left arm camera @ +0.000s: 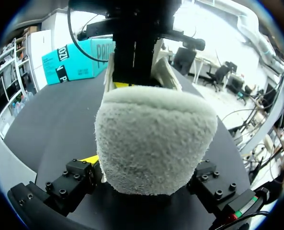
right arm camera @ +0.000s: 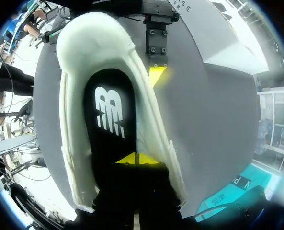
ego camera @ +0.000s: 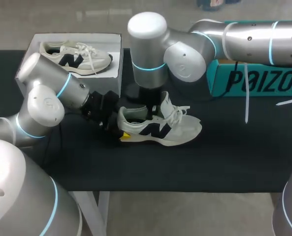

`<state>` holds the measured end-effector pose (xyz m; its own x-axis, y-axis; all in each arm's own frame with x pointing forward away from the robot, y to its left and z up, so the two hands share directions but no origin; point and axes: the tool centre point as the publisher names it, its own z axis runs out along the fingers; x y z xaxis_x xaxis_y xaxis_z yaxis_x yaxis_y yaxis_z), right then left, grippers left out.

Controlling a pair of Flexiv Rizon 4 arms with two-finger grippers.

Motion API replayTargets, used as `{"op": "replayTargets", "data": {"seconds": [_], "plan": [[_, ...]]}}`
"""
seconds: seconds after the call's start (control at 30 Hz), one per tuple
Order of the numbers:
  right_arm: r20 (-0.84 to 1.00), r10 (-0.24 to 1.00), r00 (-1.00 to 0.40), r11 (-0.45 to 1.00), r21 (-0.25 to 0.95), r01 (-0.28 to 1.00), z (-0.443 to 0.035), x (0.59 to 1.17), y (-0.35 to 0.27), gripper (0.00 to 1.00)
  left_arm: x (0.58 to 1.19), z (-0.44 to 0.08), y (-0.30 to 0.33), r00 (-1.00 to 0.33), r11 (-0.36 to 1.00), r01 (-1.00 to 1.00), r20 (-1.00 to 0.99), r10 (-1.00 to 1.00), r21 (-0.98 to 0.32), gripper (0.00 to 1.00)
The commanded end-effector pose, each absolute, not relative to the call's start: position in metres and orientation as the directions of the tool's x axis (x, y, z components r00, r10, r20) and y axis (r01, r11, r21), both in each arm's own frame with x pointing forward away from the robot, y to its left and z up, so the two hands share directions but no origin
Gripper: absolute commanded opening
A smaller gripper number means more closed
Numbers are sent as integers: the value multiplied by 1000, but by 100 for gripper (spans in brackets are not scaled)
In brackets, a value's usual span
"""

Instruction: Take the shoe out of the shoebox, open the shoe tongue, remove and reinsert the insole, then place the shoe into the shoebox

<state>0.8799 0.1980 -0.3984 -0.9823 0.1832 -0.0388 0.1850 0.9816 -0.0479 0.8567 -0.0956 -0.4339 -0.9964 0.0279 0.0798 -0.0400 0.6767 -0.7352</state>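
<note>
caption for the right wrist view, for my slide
Right end effector down inside the cream shoe, tips together at its black insole.

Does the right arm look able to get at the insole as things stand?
Probably yes: the right claw is down inside the shoe, tips over the black insole; the left claw at the heel is clear of the opening.

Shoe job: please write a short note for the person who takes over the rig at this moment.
Left gripper: shut on the heel of the shoe, which lies on the table outside the shoebox.
Right gripper: tips together, down on the insole inside the shoe; a pinch cannot be confirmed.
Done: shoe taken out.
Unclear: whether the insole has been out.
To do: put the shoe into the shoebox, beside the other shoe.
</note>
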Motion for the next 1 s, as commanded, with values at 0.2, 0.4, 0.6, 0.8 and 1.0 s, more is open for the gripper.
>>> {"op": "replayTargets", "data": {"seconds": [0.2,0.4,0.6,0.8,1.0], "plan": [[-20,189,-982,980,-54,190,-414,892,198,0,857,-436,-95,-996,676,-39,79,28,-736,0],[6,183,-983,981,-67,182,-424,889,197,18,857,-436,-95,-996,676,-39,79,28,-736,0],[31,190,-981,980,-70,188,-435,882,194,33,857,-436,-95,-996,676,-39,79,28,-736,0],[68,187,-980,981,-74,182,-443,872,195,34,857,-436,-95,-996,676,-39,79,28,-736,0],[112,173,-979,984,-67,166,-446,858,197,38,857,-436,-95,-996,676,-39,79,28,-736,0]]}}
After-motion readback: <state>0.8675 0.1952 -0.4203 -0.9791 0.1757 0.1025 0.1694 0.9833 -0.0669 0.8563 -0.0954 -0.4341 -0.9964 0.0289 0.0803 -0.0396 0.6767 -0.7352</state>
